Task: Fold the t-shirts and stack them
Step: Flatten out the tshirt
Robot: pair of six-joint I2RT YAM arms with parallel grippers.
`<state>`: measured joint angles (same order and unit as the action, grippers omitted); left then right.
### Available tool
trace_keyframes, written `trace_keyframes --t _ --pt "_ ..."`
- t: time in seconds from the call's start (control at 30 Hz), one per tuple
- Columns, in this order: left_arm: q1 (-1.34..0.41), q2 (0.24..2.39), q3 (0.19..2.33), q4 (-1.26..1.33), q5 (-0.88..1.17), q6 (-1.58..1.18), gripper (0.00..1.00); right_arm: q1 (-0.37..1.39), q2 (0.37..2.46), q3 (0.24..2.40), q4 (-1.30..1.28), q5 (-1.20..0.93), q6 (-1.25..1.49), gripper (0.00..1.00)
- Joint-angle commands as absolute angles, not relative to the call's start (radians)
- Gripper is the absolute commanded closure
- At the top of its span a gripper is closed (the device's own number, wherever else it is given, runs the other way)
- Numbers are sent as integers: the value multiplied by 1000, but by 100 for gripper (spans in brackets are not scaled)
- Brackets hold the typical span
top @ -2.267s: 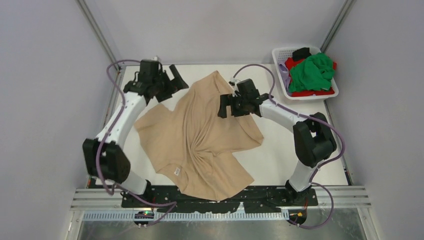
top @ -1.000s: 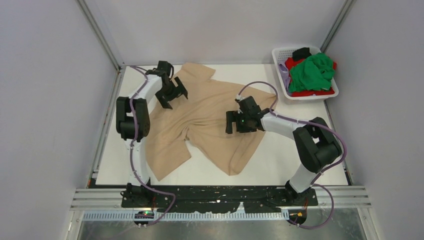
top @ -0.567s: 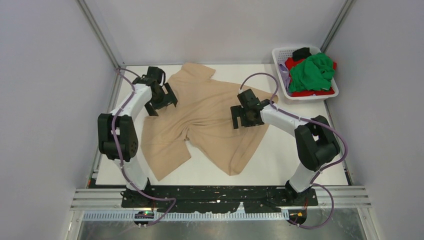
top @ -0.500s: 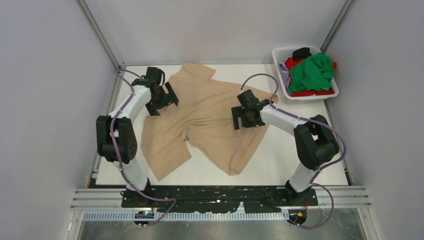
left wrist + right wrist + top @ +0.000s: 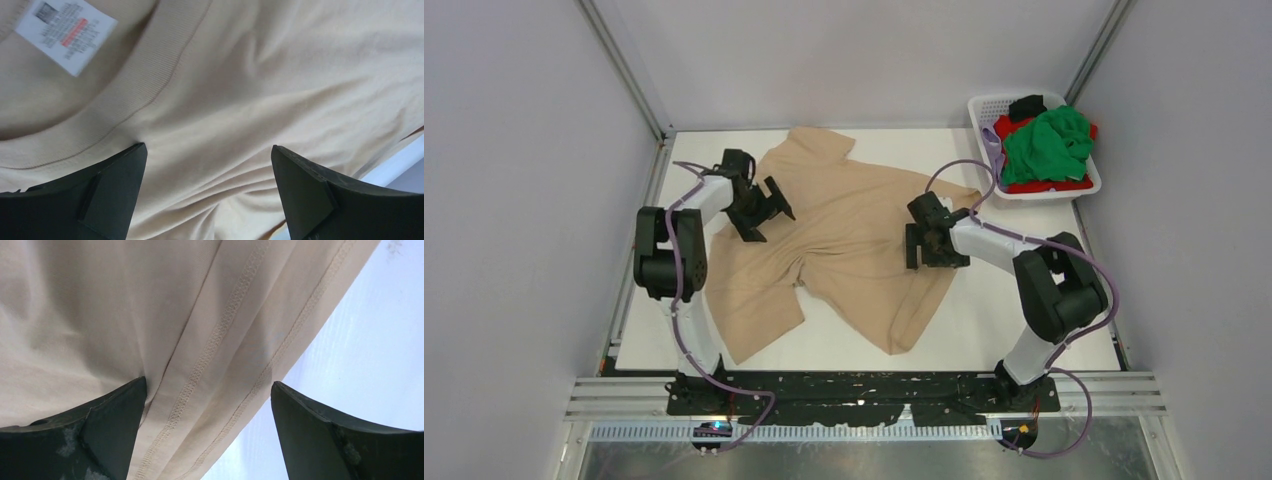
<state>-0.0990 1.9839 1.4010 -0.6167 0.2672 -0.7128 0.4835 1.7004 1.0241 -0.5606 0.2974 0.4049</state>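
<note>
Table (image 5: 984, 330): one beige t-shirt (image 5: 844, 220) lies across the middle, running from 12 o'clock down to 6 o'clock. It is opened out but not flat. Creases run through the centre, and the lower edge splits into two uneven lobes at 7 and 5 o'clock. I see no clean fold in it, and no stack anywhere on the table.

Basket (image 5: 984, 103), far corner at 1 o'clock: it holds the remaining shirts in a heap. The green shirt (image 5: 1046, 140) is on top, with the red (image 5: 1034, 186), black (image 5: 1027, 105) and lilac (image 5: 991, 140) shirts under or beside it. None of them is folded.

Left gripper (image 5: 769, 215): it hangs over the shirt's 10 o'clock side. Its jaws are spread wide and hold nothing. The wrist view shows the collar (image 5: 125, 105) and label (image 5: 65, 30) just ahead of them.

Right gripper (image 5: 934, 258): it sits at the shirt's 3 o'clock edge, also wide apart and empty. A stitched hem (image 5: 225, 340) runs between the jaws.

My judgement is that the task is at an early stage. The first shirt is only spread out. It needs smoothing before any fold, and then the four shirts in the basket follow.
</note>
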Motion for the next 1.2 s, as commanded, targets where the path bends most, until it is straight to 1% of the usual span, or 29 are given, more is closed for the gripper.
trace_keyframes --t 0.0,0.1,0.33,0.43,0.5,0.67,0.8,0.87,1.03,1.1,1.17 --pt "-58 1948 1364 -594 265 -713 0 444 1653 961 -600 357 433 4" --pt "-38 1924 1327 -565 293 -727 0 411 1605 918 -631 391 454 5" --pt "-24 1897 1319 -589 257 -732 1 286 1416 755 -659 414 476 5" --pt "-9 1887 1311 -598 235 -731 0 185 1363 702 -660 421 469 5" --pt "-5 1884 1311 -613 225 -728 1 115 1329 683 -651 386 459 5" --pt "39 1865 1287 -613 215 -719 1 -82 1274 680 -678 373 458 4" --pt "53 1849 1287 -632 188 -708 1 -177 1213 679 -691 359 468 5" --pt "55 1842 1287 -630 190 -706 1 -188 1171 685 -674 319 457 5" --pt "56 1816 1295 -629 192 -700 1 -183 1034 679 -560 59 366 5" --pt "55 1796 1297 -627 195 -698 1 -152 1018 692 -542 23 352 4" --pt "52 1768 1296 -628 190 -692 1 -80 1021 709 -540 36 353 5"
